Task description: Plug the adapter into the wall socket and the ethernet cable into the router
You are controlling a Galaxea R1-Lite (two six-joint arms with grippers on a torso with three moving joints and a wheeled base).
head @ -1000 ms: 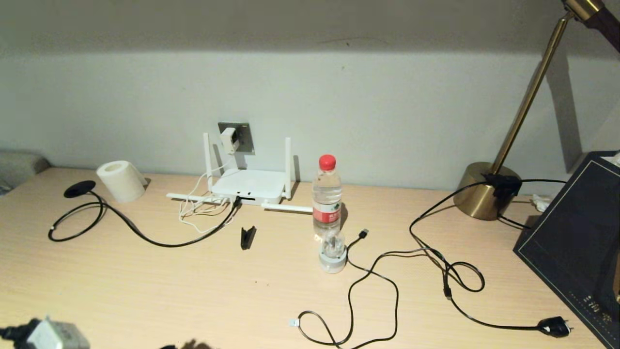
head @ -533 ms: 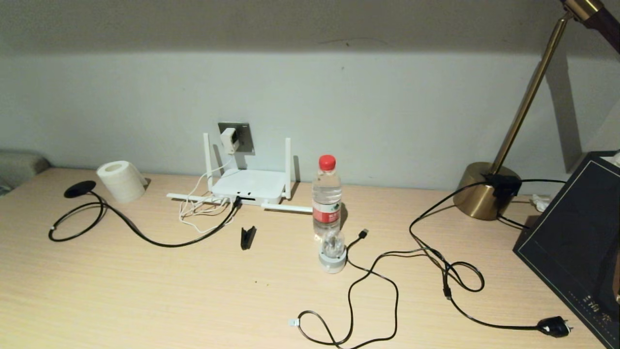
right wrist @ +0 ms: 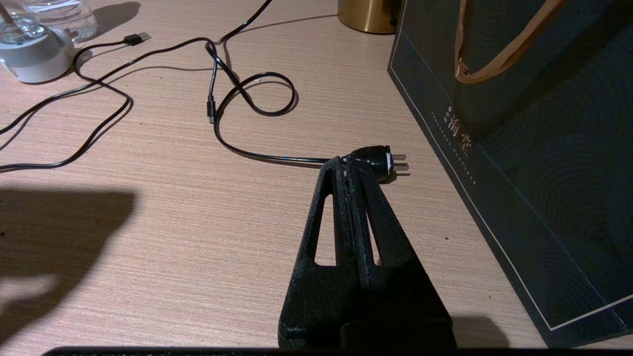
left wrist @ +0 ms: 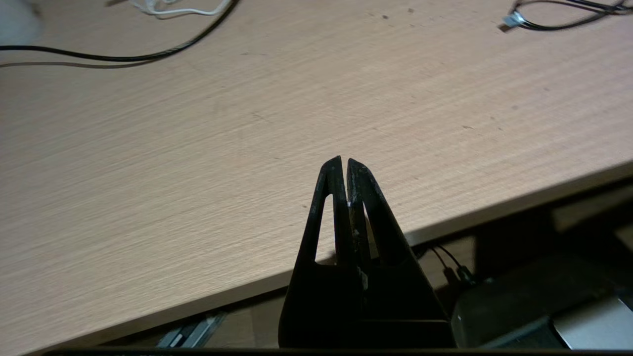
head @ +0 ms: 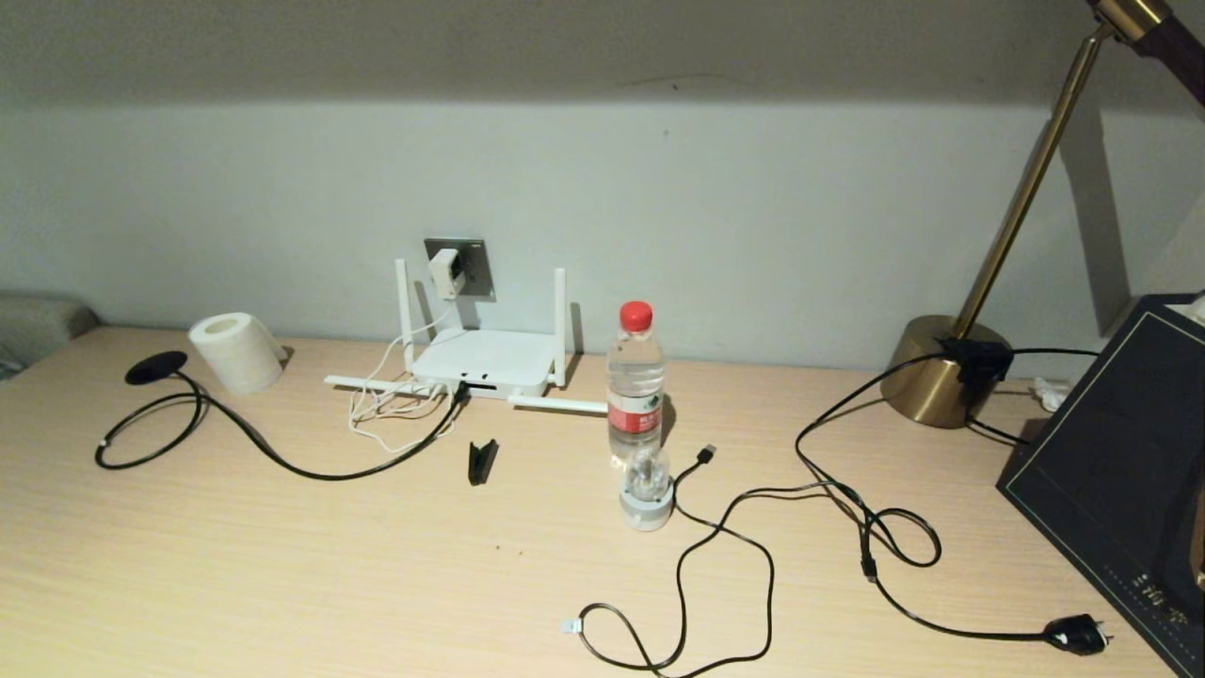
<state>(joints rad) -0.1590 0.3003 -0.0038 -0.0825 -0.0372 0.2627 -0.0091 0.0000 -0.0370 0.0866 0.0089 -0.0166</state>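
Observation:
The white adapter [head: 442, 271] sits in the grey wall socket [head: 476, 271] on the back wall, its thin white cord hanging to the desk. Below it lies the white router [head: 485, 360] with its stick antennas. The black ethernet cable [head: 325, 477] curves across the desk and ends at the router's front edge; a stretch of this cable [left wrist: 123, 58] also shows in the left wrist view. My left gripper [left wrist: 344, 161] is shut and empty over the desk's near edge. My right gripper [right wrist: 345, 160] is shut and empty just short of a black plug [right wrist: 375, 159]. Neither gripper appears in the head view.
A paper roll [head: 235, 351] stands at the back left. A water bottle [head: 635, 381], a small glass on a white base [head: 647, 490] and a black clip [head: 482, 461] are mid-desk. A black USB-tipped cable [head: 706, 454], a brass lamp [head: 941, 377] and a dark bag [head: 1120, 471] fill the right.
The part of my left arm seen at the head view's bottom left corner one second ago has withdrawn out of that view. Nothing on the desk has moved.

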